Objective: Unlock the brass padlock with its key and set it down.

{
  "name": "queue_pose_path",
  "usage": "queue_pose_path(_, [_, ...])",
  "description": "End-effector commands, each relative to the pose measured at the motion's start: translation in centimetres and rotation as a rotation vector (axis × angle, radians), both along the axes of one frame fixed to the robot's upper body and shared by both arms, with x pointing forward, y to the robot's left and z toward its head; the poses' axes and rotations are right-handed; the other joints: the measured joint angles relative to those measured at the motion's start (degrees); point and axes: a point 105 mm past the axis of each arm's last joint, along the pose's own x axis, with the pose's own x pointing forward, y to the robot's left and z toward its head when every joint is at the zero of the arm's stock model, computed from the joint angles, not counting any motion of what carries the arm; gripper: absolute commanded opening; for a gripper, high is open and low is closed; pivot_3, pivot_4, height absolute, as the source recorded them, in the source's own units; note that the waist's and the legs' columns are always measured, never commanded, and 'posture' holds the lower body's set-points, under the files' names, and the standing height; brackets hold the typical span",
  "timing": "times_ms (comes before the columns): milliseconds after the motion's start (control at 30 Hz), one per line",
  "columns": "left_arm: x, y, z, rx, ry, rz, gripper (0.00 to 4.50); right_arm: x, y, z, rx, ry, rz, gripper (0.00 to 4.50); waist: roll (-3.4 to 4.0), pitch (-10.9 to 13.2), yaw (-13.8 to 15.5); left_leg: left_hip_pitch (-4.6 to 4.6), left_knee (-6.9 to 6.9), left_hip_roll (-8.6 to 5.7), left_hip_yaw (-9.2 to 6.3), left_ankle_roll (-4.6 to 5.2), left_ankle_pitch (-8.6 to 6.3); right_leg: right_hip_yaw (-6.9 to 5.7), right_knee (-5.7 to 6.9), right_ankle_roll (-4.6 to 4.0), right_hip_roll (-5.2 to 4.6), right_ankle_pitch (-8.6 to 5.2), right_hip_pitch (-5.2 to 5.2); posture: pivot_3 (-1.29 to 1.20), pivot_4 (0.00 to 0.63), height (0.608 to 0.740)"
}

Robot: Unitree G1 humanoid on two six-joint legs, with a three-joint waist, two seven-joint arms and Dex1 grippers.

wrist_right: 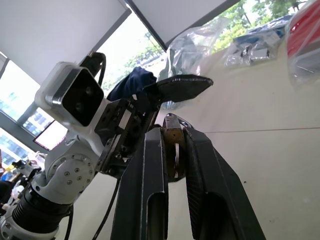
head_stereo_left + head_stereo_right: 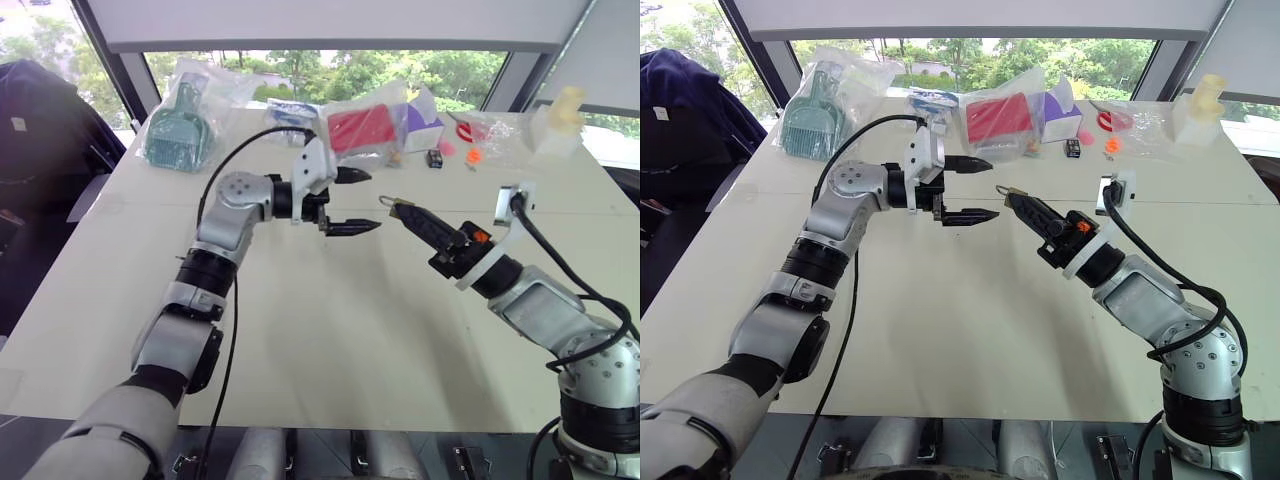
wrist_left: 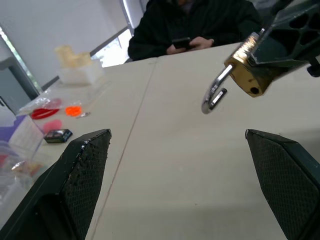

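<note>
The brass padlock (image 3: 248, 75) is pinched at the tip of my right gripper (image 2: 400, 209), which is shut on its gold body and held above the middle of the white table (image 2: 330, 340). Its silvery shackle (image 3: 214, 95) sticks out toward my left gripper, one end hanging free of the body. In the right wrist view the padlock (image 1: 173, 150) sits between the two black fingers. My left gripper (image 2: 365, 201) points sideways at the lock from a short gap away, open, with nothing between its fingers (image 3: 87, 165). The key is in the padlock's keyhole.
Along the table's far edge lie a bagged green scoop (image 2: 180, 125), a bagged red item (image 2: 362, 128), a purple box (image 2: 425, 120), a small black block (image 2: 434, 157), orange bits (image 2: 472, 156) and a white container (image 2: 555, 125). A person in dark clothes (image 3: 195, 25) sits at the table's right side.
</note>
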Motion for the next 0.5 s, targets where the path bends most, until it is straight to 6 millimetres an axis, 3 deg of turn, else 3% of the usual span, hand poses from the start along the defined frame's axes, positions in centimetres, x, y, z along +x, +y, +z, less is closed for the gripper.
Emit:
queue_pose_path(33, [0.3, -0.1, 1.7, -0.031, -0.064, 0.014, 4.46, -0.7, 0.4, 1.0, 0.007, -0.044, 0.029, 0.00, 0.00, 0.0, 0.0, 0.00, 0.00, 0.00, 0.00, 0.00, 0.00, 0.00, 0.00, 0.00, 0.00, 0.00, 0.00, 0.00, 0.150, 0.740])
queue_pose_path(500, [0.8, -1.4, 3.5, -0.072, -0.120, 0.026, 4.46, -1.5, 2.1, 0.2, 0.024, -0.015, 0.088, 0.00, -0.01, 0.0, 0.0, -0.01, 0.00, 0.00, 0.00, 0.00, 0.00, -0.01, -0.01, 0.00, 0.01, 0.00, 0.00, 0.00, 0.150, 0.740])
